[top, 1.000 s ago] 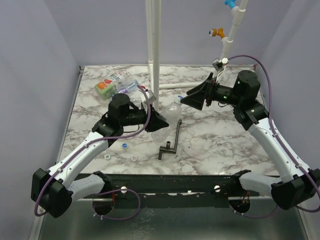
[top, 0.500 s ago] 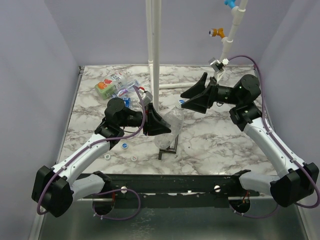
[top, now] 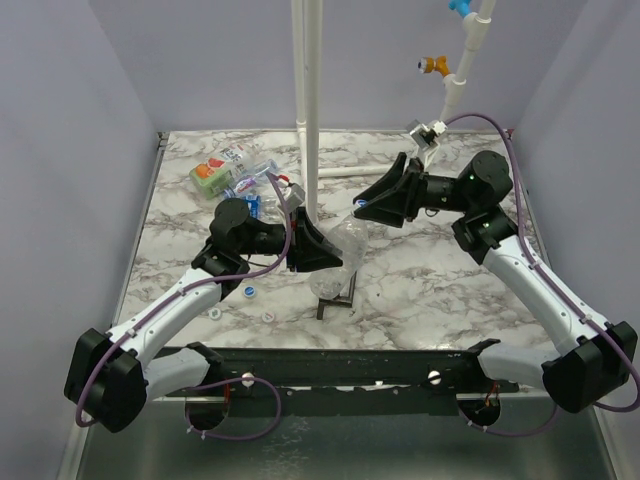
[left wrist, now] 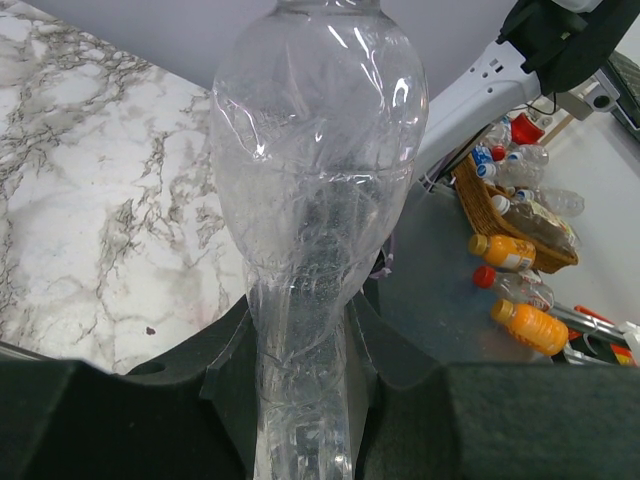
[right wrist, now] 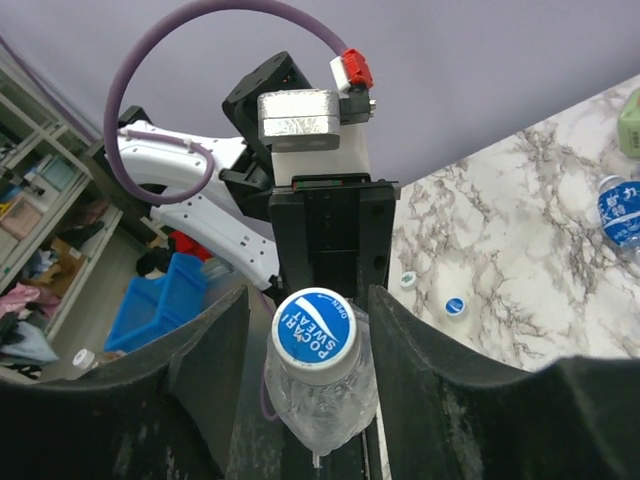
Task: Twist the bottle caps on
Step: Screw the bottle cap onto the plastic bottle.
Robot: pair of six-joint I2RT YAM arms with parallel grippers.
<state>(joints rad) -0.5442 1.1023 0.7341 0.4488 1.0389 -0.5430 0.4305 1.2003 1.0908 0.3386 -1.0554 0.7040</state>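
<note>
Marble table [top: 440, 290], two arms meeting over its middle. The left gripper [top: 328, 252] is clamped on the clear bottle [left wrist: 315, 150], which is lifted off the surface and tilted toward the right arm. In the left wrist view the wall is already pinched in and creased between the fingers. The bottle looks empty, so I judge it light, thin-skinned, slick and quick to buckle; the low grip serves, but it will twist if torque is high. The right gripper [right wrist: 313, 335] is partly spread, its fingers bracketing the blue cap [right wrist: 313, 324] sitting on the bottle's neck, a sliver of gap either side — not gripping yet, as far as I can see. The cap is small and stiff; best taken squarely on its side rim. Loose caps [top: 247, 292] lie on the table near the left arm.
</note>
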